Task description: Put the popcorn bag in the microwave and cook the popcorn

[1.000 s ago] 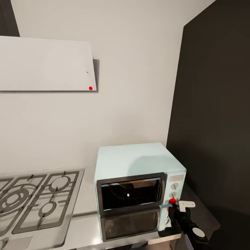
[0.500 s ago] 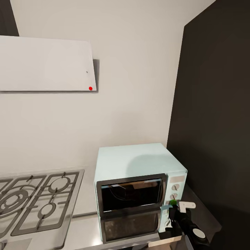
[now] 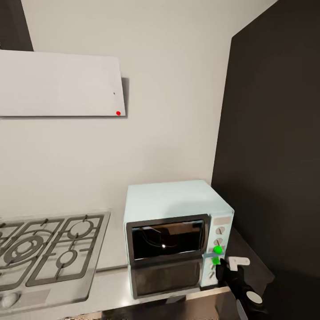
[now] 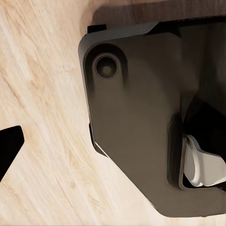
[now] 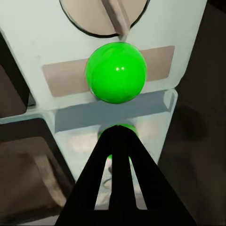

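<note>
Microwave (image 3: 178,235) is seen at bench (image 3: 111,284) right end, door shut, indicator light (image 5: 116,70) green; right pincer (image 5: 117,141) closed just below it; no readable writing.

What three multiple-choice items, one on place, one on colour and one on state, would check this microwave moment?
1. Where does the microwave stand on the countertop?
A. to the right of the gas hob
B. to the left of the gas hob
C. on top of the gas hob

2. What colour is the round indicator light on the control panel?
A. red
B. green
C. blue

3. How is the microwave's door?
A. wide open
B. removed
C. shut

Answers:
1. A, since the head view shows the hob at the left and the microwave beside the dark wall panel.
2. B, as the light glows green just ahead of the right gripper.
3. C, because the dark glass door sits flush in its frame.
</note>
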`<state>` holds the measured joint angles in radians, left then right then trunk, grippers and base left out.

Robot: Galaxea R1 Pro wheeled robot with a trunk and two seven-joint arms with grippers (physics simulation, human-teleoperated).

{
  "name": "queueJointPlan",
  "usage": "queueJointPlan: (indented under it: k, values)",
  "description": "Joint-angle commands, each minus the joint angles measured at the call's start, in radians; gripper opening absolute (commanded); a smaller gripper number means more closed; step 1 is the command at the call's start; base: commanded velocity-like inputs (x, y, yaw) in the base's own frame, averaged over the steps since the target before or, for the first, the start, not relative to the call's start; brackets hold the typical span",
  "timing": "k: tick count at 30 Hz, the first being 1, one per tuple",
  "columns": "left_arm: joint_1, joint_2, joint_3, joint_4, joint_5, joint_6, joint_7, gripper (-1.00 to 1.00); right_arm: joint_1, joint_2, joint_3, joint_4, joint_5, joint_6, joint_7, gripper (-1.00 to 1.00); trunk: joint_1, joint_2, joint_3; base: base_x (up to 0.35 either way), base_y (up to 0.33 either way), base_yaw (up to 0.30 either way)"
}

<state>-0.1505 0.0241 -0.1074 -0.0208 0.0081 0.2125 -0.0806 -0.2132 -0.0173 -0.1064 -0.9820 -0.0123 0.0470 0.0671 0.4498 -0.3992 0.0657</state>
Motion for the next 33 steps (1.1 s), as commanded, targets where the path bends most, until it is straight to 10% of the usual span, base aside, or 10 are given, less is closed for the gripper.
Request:
queueJointPlan:
  k: [1,9,10,25,33]
  values:
    - [0.0,0.0,-0.008,-0.002,0.001,0.005,-0.004,1.0,0.0,0.0,-0.002,-0.001,-0.001,0.004,0.007,-1.0,0.0,-0.001,0.0,-0.056,0.0,0.0]
    - [0.0,0.0,-0.008,-0.002,0.001,0.005,-0.004,1.0,0.0,0.0,-0.002,-0.003,-0.001,0.004,0.008,-1.0,0.0,-0.001,0.0,-0.008,0.0,0.0]
    - [0.0,0.0,-0.008,-0.002,0.001,0.005,-0.004,1.0,0.0,0.0,-0.002,-0.003,-0.001,0.004,0.008,1.0,0.0,-0.001,0.0,0.0,0.0,0.0]
    - [0.001,-0.001,-0.008,-0.002,0.0,0.005,-0.004,1.0,0.0,0.0,-0.001,-0.02,0.0,-0.003,0.008,1.0,0.0,-0.001,0.0,-0.072,0.0,0.0]
    - [0.0,-0.001,-0.008,-0.002,0.0,0.005,-0.004,1.0,0.0,0.0,0.0,-0.046,0.0,-0.213,0.006,1.0,0.0,-0.001,0.0,-0.332,0.0,0.0]
